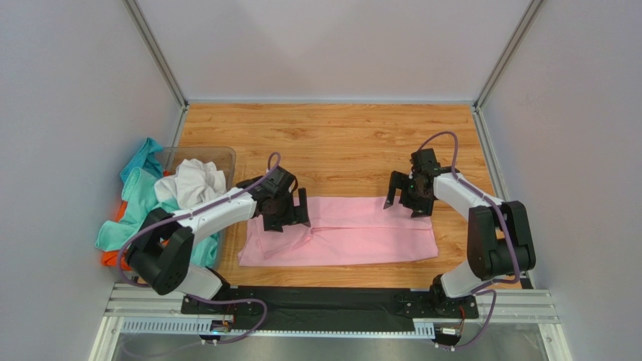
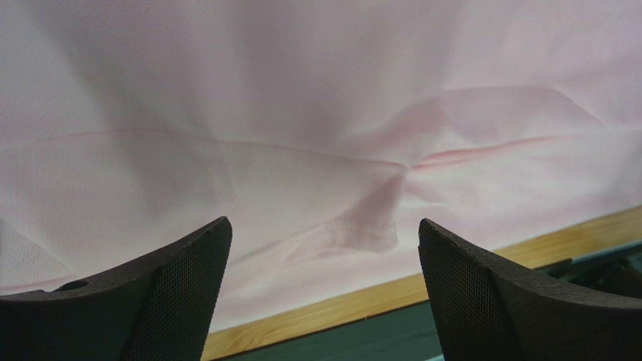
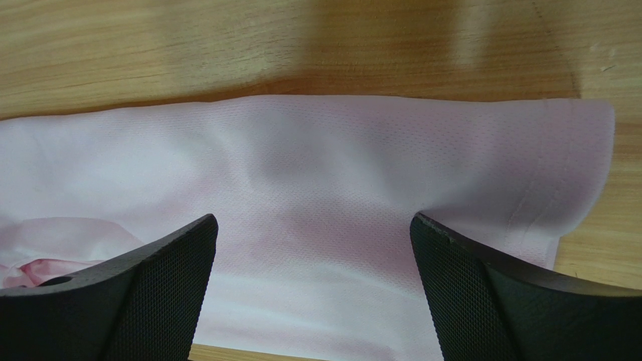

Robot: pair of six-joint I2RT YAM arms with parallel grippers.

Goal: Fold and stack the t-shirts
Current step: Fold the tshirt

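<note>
Pink t-shirt: the pink t-shirt (image 1: 354, 237) lies flat on the wooden table (image 1: 339, 139), already doubled into a long band running left to right just in front of the arms.
Left hand: the left gripper (image 1: 290, 219) hangs over the band's left part with its jaws spread wide and nothing in them.
Right hand: the right gripper (image 1: 405, 204) sits over the far edge near the right end, also spread wide and empty.
Other shirts: the white t-shirt (image 1: 192, 183) is heaped in the clear bin (image 1: 222, 155), the teal t-shirt (image 1: 139, 192) spills over its left side, and the orange t-shirt (image 1: 111, 258) peeks out beneath.
Risk, one layer: I'd say a pinch on the doubled cloth could catch the top layer alone, and the band would peel open when lifted.
Risk, wrinkle: a puckered crease sits right under the left hand, and a grab there could bunch it and leave a lumpy fold.
Risk, uneven pull: if one hand closes before the other, the soft cotton could drag sideways across the wood and skew the band.
Hidden, height: I cannot tell whether either hand touches the cloth or hangs just above it.
Hidden, sleeves: sleeves and collar are tucked somewhere inside the band, out of sight.
Hidden, pile: the left arm covers part of the bin, and the orange shirt shows only as scraps.
</note>
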